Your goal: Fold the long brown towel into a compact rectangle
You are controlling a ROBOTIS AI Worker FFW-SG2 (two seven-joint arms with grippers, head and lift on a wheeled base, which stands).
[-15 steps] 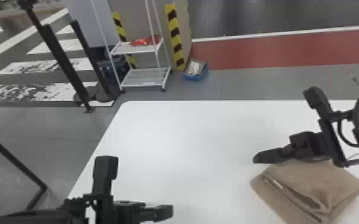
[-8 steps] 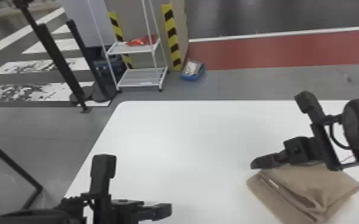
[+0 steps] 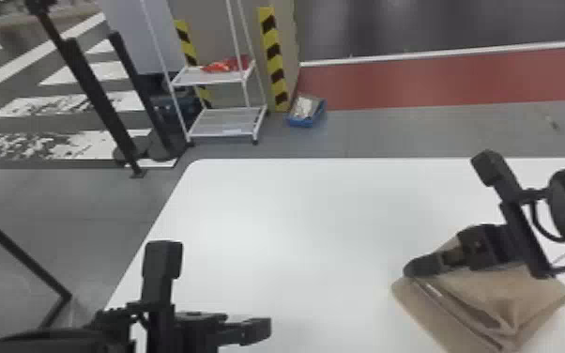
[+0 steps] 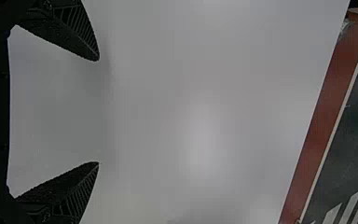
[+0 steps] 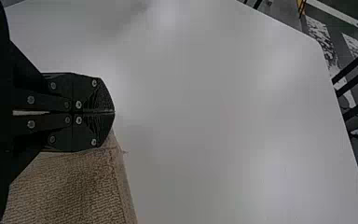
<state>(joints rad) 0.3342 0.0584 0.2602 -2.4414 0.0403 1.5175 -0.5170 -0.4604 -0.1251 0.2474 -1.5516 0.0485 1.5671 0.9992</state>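
Note:
The brown towel [image 3: 530, 291] lies at the table's right side, bundled into layers with an open fold toward the front. Over its left corner, the right gripper [image 3: 416, 267] is low at the cloth. In the right wrist view that gripper [image 5: 113, 112] has its fingers pressed together, and the towel [image 5: 74, 186] passes beneath one finger; no cloth can be made out between them. At the table's front left, the left gripper [image 3: 260, 331] is well apart from the towel. In the left wrist view this gripper [image 4: 99, 111] is open, with only bare tabletop between its fingers.
The white table [image 3: 295, 225] has its far left corner rounded. Beyond it on the floor stand a white rack [image 3: 227, 122], a blue box [image 3: 306, 112] and dark posts [image 3: 98, 98].
The head view has swayed slightly. The right arm's wrist has dipped a little while its gripper stays at the towel's corner. The towel's folds look the same.

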